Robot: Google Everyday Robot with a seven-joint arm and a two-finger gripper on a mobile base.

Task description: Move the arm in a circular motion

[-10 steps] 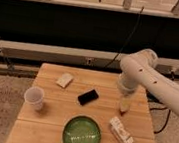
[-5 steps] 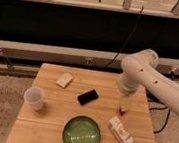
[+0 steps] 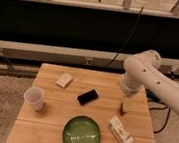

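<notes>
The large white arm (image 3: 155,78) of thick rounded segments with small dark dots reaches in from the right edge and bends down over the right side of the wooden table (image 3: 46,115). Its narrow pale tool end, the gripper (image 3: 124,109), points down well above the tabletop, to the right of a black phone (image 3: 87,96) and above a white bottle (image 3: 120,133) that lies on its side.
A white cup (image 3: 34,98) stands at the table's left. A green bowl (image 3: 81,134) sits near the front edge. A small pale packet (image 3: 64,80) lies at the back left. A dark wall with rails and a black cable (image 3: 128,36) runs behind the table.
The arm and its tool end have shifted very slightly; the things on the table have not moved.
</notes>
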